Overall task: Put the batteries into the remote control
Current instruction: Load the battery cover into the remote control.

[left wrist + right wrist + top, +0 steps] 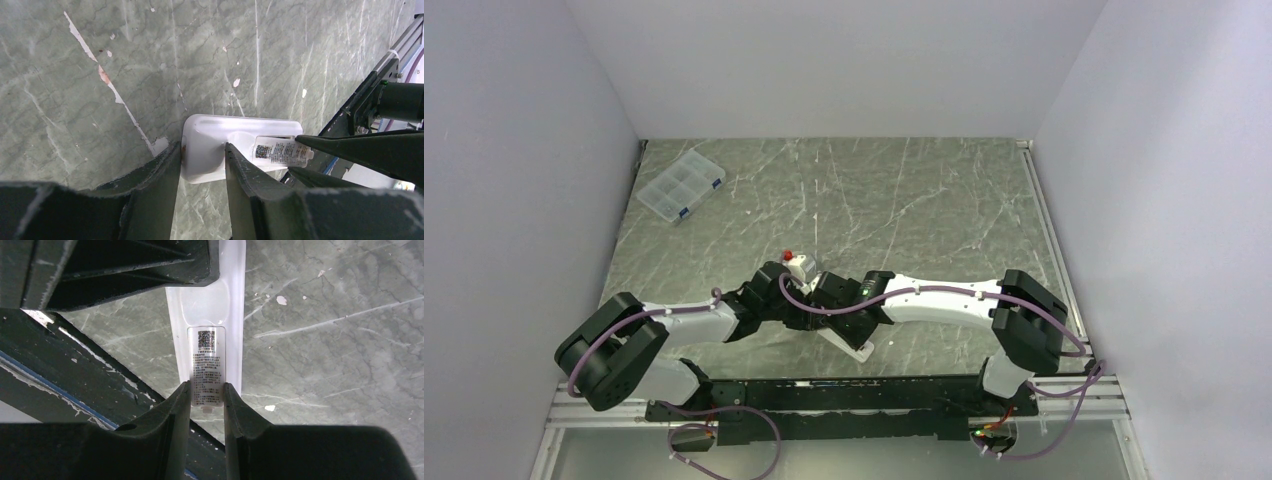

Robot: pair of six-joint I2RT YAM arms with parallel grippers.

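White remote control (212, 137), back upward, spans both grippers above the green marbled table (100, 75). The left gripper (202, 147) clamps one end; the right gripper (206, 390) pinches the labelled panel (206, 365) at the other.

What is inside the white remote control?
Nothing inside shows. On the white oblong plastic remote control, a white panel with a printed label covers part of its back; the right gripper pinches the panel's end. No batteries visible.

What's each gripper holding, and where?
Left gripper pinches one end of the white oblong plastic remote control; right gripper pinches the outer end of its white labelled cover.
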